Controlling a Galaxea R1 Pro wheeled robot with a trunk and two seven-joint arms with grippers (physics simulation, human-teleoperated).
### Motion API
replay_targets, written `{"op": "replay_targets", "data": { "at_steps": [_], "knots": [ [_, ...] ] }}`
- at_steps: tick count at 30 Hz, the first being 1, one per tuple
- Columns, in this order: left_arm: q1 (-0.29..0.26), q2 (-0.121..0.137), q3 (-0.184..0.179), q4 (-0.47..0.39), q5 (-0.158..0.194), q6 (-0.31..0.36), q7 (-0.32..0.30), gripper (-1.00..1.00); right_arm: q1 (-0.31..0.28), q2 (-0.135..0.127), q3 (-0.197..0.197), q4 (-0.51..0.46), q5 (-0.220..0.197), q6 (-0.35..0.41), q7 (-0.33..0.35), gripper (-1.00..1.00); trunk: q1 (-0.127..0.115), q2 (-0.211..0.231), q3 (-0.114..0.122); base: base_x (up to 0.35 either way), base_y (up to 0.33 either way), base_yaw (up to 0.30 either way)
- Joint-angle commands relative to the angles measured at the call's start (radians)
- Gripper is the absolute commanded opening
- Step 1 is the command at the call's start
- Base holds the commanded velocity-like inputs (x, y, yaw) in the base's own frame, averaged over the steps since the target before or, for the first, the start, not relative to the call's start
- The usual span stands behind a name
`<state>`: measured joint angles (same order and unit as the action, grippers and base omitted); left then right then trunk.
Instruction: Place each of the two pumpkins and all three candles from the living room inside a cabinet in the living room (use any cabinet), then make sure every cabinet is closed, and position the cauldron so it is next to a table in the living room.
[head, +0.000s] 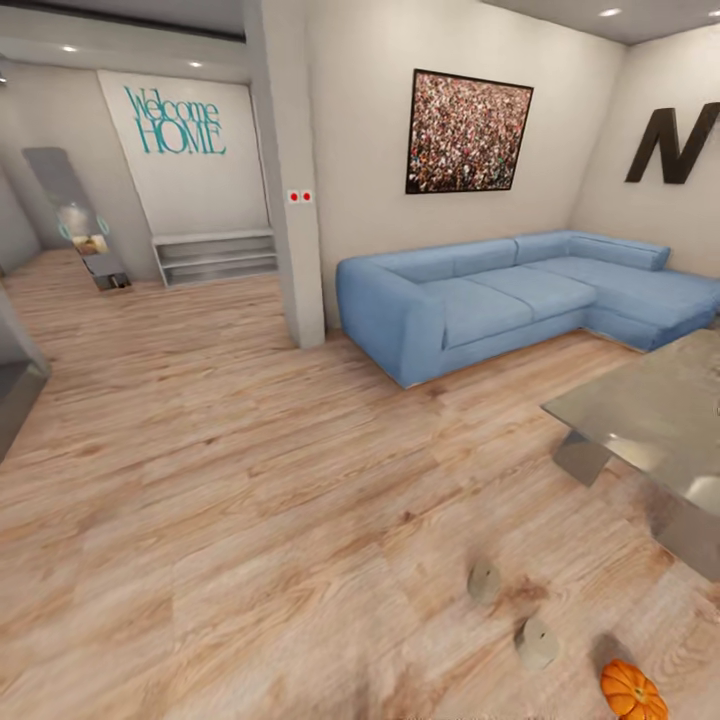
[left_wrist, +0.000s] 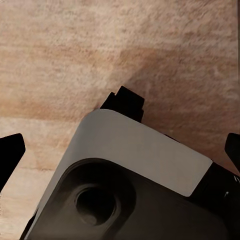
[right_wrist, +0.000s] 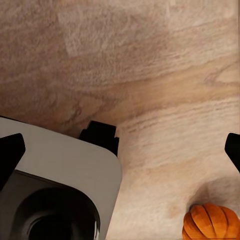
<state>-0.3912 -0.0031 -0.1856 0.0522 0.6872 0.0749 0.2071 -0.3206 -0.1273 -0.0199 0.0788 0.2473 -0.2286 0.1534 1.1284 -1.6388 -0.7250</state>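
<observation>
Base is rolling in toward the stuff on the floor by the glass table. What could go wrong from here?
1. Two candles and a pumpkin lie loose on the wood floor close ahead; the base could knock or roll them away.
2. The glass table juts in at the right, so a right-arm reach may clip its edge.
3. The pumpkin is round and could roll away when nudged by the jaws.

Head view: high, facing forward and down across the floor (head: 250, 480) toward the sofa (head: 500, 300). Left wrist view: close, looking straight down at floor and robot base (left_wrist: 130, 170). Right wrist view: same; shares the pumpkin (right_wrist: 210, 222) (head: 632, 690) with head view.
</observation>
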Motion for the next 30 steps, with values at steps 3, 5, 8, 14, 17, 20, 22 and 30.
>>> {"op": "replay_targets", "data": {
  "at_steps": [3, 5, 8, 14, 17, 20, 22, 30],
  "knots": [
    [0.000, 0.000, 0.000, 0.000, 0.000, 0.000, 0.000, 1.00, 0.000, 0.000, 0.000, 0.000, 0.000, 0.000, 0.000, 1.00, 0.000, 0.000, -0.002, 0.000, 0.000, -0.219],
    [0.000, 0.000, 0.000, 0.000, 0.000, 0.000, 0.000, 1.00, 0.000, 0.000, 0.000, 0.001, 0.000, 0.000, 0.000, 1.00, 0.000, 0.000, -0.003, 0.000, 0.000, -0.259],
    [0.000, 0.000, 0.000, 0.000, -0.001, 0.000, 0.000, 1.00, 0.000, 0.000, 0.000, 0.001, -0.001, 0.000, 0.000, 1.00, 0.000, 0.000, -0.004, 0.000, 0.000, -0.270],
    [0.000, 0.000, 0.000, 0.000, 0.000, 0.000, 0.000, 1.00, 0.000, 0.000, 0.000, 0.001, -0.001, 0.000, -0.002, 1.00, 0.000, 0.000, -0.007, 0.000, 0.000, -0.271],
    [0.000, 0.000, 0.000, 0.000, -0.001, 0.000, 0.000, 1.00, 0.000, 0.001, 0.000, 0.001, -0.001, 0.001, -0.003, 1.00, 0.000, 0.000, -0.009, 0.005, 0.000, -0.252],
    [0.000, -0.007, 0.000, 0.000, -0.001, 0.000, 0.000, 1.00, 0.000, 0.006, 0.000, 0.001, -0.002, 0.002, -0.004, 1.00, 0.000, 0.000, -0.013, 0.079, 0.032, -0.212],
    [0.000, -0.011, 0.000, 0.000, -0.001, 0.000, 0.000, 1.00, 0.001, 0.011, 0.000, 0.002, -0.001, 0.003, -0.004, 1.00, 0.000, 0.000, -0.015, 0.140, 0.088, -0.190],
    [0.000, -0.013, 0.000, 0.000, -0.002, -0.001, 0.000, 1.00, 0.001, 0.014, -0.001, 0.003, -0.001, 0.003, -0.005, 1.00, 0.000, 0.000, -0.025, 0.184, 0.148, -0.189]
  ]
}}
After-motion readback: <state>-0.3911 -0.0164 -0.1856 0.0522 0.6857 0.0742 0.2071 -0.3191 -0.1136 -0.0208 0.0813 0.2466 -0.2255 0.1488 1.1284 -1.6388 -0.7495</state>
